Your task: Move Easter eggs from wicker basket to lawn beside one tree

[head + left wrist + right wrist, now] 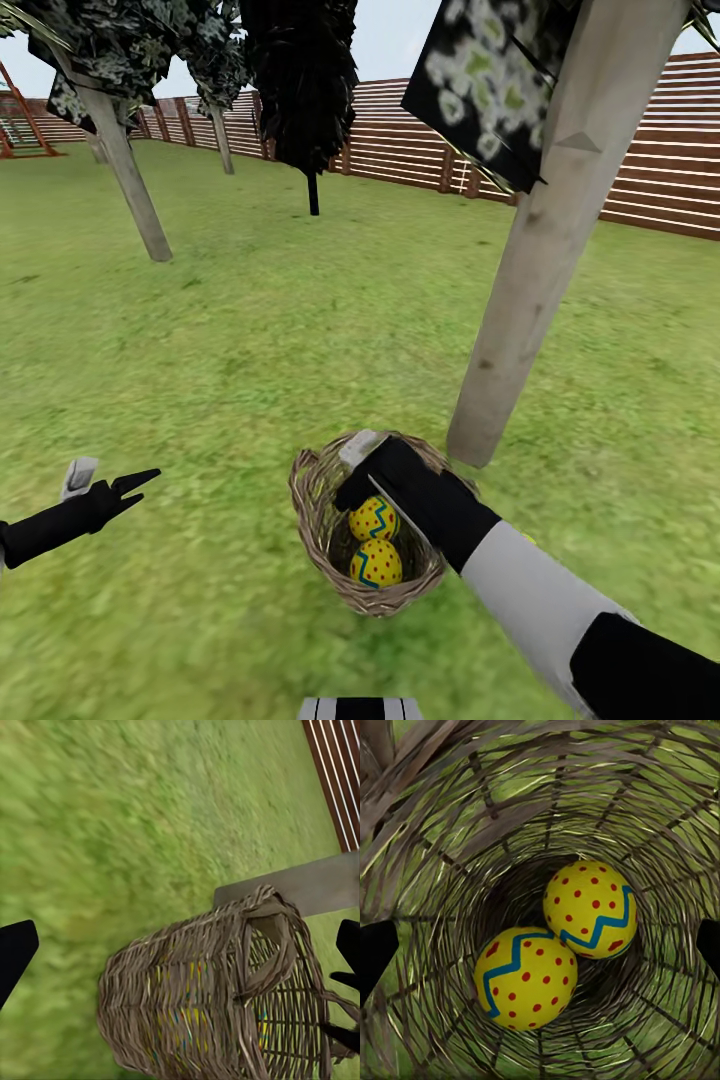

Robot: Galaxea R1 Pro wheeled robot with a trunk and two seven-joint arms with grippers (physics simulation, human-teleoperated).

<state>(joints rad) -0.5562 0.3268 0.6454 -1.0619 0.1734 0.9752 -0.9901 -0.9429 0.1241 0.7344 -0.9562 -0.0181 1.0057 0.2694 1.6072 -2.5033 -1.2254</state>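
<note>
right gripper over the basket mouth, two eggs at the bottom

left gripper (135, 485) hangs low at our left side over bare lawn (250, 330), its black arm reaching in from the edge of the head view, its two pointed fingers spread in a narrow v with nothing between them; we call it open. in the left wrist view its dark fingertips (15, 952) sit wide apart at the sides, and between them we see the wicker basket (217, 997) from outside, yellow showing through the weave, with a grey trunk and a strip of fence (337, 772) beyond.

moving right, the wicker basket (320, 530) stands on the grass just in front of us, upright, its loop handle at the left rim. two easter eggs lie inside, touching: one egg (373, 519) farther from us, the other egg (376, 564) nearer.

our right arm comes in from the lower right, white forearm then black wrist, angled down so that the right gripper (365, 470) sits at the basket's far rim over the mouth. in the right wrist view its fingertips (375, 952) stand apart at both sides, clear of the eggs, so we read it as open and holding nothing.

just right of the basket rises the tree (550, 240), a pale grey-beige trunk leaning slightly, its foot near the basket's rim. more trees and the slatted fence (660, 170) stand behind.
</note>
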